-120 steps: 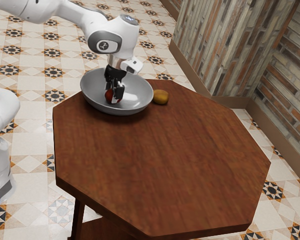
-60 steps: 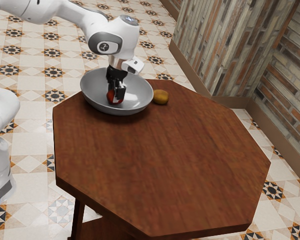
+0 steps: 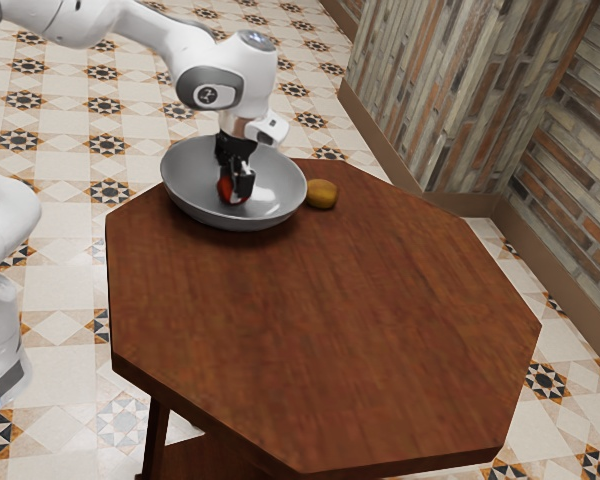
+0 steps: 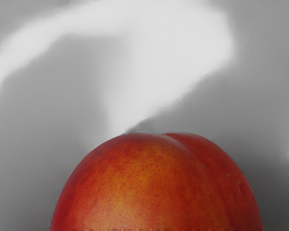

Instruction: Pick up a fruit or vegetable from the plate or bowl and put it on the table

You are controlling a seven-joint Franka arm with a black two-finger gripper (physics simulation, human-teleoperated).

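Fruit, yellow-brown point(image 3: 322, 194): 1 pc., rounded. Floor point(image 3: 70, 160): pale tiles w/ dark star motifs. Wall point(image 3: 450, 80), exterior view's right: multicol. strips, w/ brown baseboard point(image 3: 460, 204) at btm.

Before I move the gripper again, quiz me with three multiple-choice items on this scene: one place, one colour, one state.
1. Where is the yellow-brown fruit?
A) in the bowl
B) on the table, beside the bowl
C) on the floor

2. What colour is the fruit at the gripper?
A) green
B) purple
C) red with orange

3. How does the bowl stand?
A) open side up
B) upside down
C) on its side

1 B: it lies on the wood outside the rim.
2 C: the wrist view shows its skin.
3 A: its inside faces up.
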